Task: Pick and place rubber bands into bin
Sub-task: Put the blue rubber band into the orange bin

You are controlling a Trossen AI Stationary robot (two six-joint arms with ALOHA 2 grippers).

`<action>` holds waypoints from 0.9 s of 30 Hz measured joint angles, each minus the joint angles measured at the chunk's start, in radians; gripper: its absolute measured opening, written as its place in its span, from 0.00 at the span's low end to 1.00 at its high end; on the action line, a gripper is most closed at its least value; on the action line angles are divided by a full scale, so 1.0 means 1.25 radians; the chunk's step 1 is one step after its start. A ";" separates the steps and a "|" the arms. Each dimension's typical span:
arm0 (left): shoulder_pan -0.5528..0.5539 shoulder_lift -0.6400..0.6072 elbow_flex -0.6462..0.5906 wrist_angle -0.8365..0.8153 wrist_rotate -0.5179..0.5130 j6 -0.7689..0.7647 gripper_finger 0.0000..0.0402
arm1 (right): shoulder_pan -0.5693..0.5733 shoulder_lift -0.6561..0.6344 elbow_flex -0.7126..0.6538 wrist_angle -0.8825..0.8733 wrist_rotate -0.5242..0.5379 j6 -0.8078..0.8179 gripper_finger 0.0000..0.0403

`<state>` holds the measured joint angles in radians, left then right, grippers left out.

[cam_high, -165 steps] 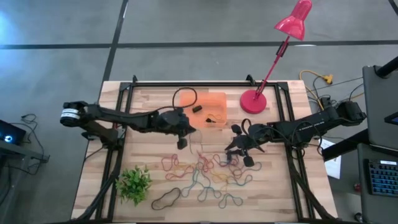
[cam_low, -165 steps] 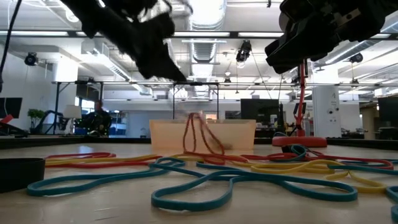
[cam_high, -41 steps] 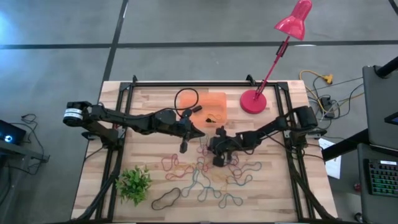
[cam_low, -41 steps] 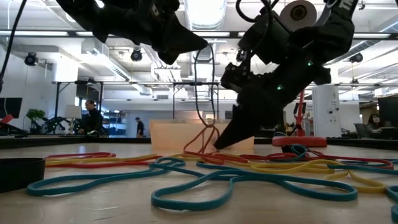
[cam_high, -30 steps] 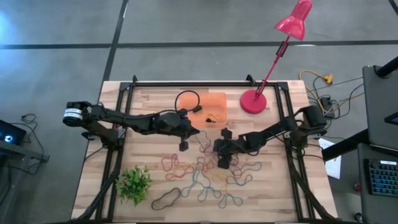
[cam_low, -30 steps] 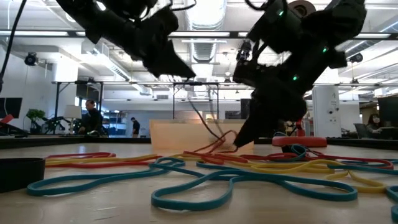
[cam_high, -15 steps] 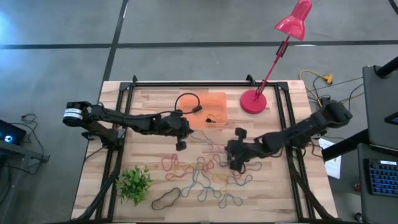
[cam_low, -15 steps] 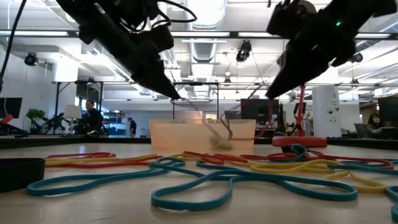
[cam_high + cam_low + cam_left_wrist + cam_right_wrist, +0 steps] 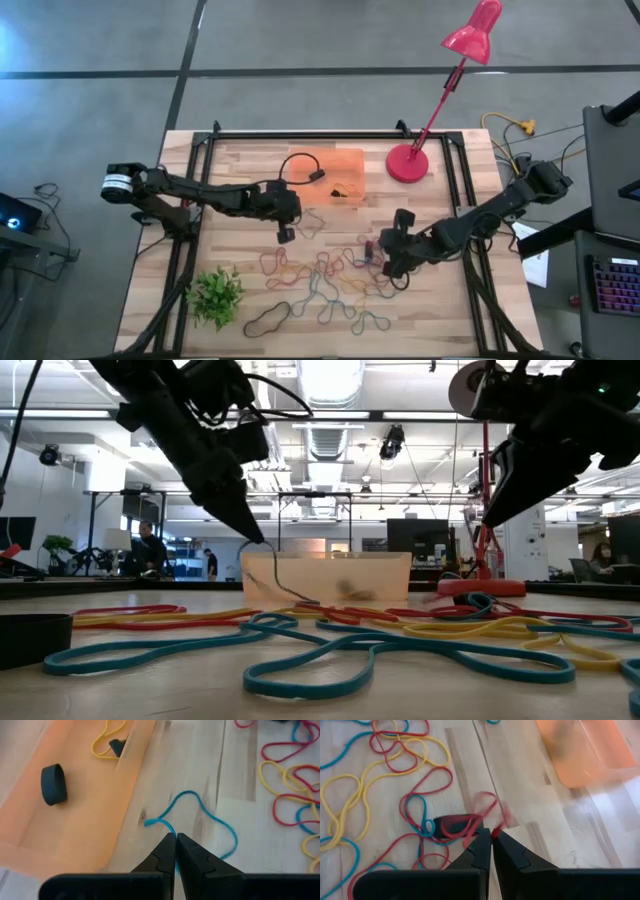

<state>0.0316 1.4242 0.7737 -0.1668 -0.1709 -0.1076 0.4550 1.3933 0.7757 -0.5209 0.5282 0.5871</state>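
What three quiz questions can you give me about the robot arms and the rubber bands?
1. True or false: the bin has nothing in it.
2. Pick one: the left gripper has its jaws shut on a rubber band. What colour is it? A red, B blue, C green.
3. Short answer: which arm's jaws pinch the red rubber band?

Key
1. False. A yellow band and a black band lie in it.
2. B. It is the blue rubber band, which trails on the wood beside the bin.
3. The right gripper.
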 joint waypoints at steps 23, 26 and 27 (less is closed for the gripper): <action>-0.003 -0.018 -0.001 0.252 0.091 0.106 0.00 | -0.006 0.193 -0.023 0.147 0.011 -0.008 0.19; -0.003 -0.032 -0.001 0.263 0.091 0.113 0.00 | -0.010 0.216 -0.023 0.157 0.011 -0.008 0.23; -0.003 -0.035 -0.001 0.267 0.091 0.113 0.00 | -0.010 0.221 -0.023 0.160 0.011 -0.008 0.24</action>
<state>0.0284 1.3799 0.7719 0.1675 -0.0574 0.0341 0.4419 1.6695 0.7467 -0.3211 0.5423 0.5770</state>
